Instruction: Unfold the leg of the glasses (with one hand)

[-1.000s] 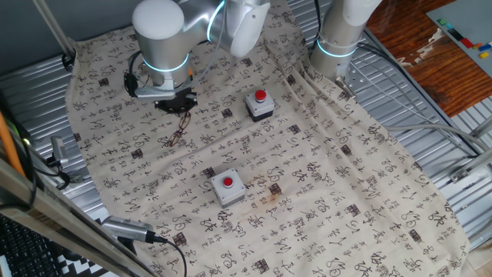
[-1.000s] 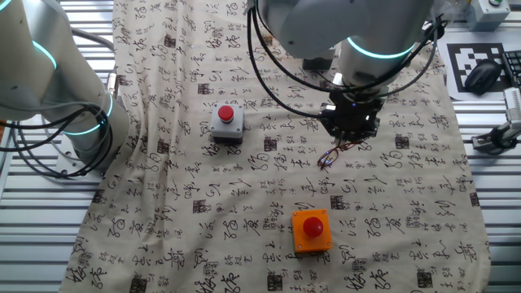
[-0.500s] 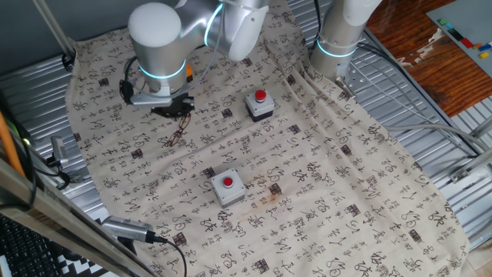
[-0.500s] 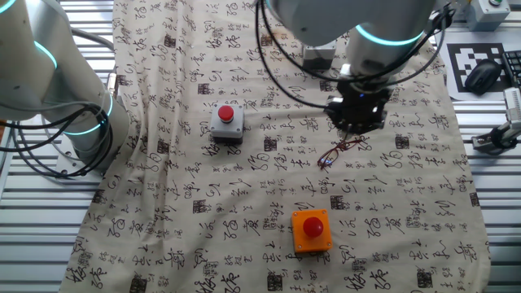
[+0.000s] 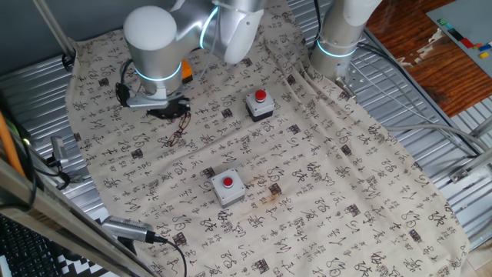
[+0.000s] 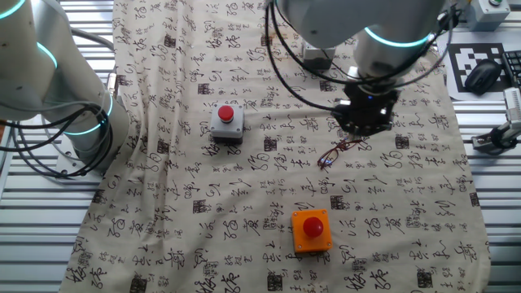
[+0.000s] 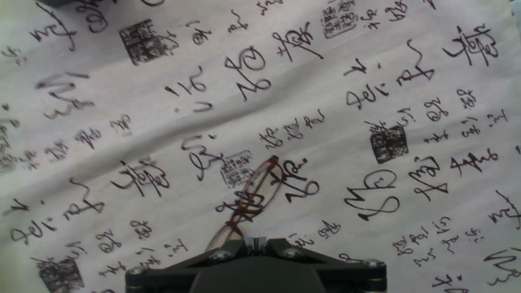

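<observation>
A beige cloth (image 5: 323, 192) printed with black characters covers the table, lying in folds toward the upper right. On it stand two grey button boxes with red caps, one (image 5: 260, 105) at upper centre and one (image 5: 227, 187) at lower centre. In the other fixed view, an orange button box (image 6: 312, 230) sits at lower centre.

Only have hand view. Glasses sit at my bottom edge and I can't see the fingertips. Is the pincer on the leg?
Observer: Side cameras show the glasses lying on the cloth, with the pincer well above them. It is not on the leg.
Operator: Anything near them?
Observer: An orange button box is nearest, clearly apart from the glasses.
Operator: Anything else?
Observer: A grey button box stands farther off, on the side of the glasses away from the pincer.
</observation>
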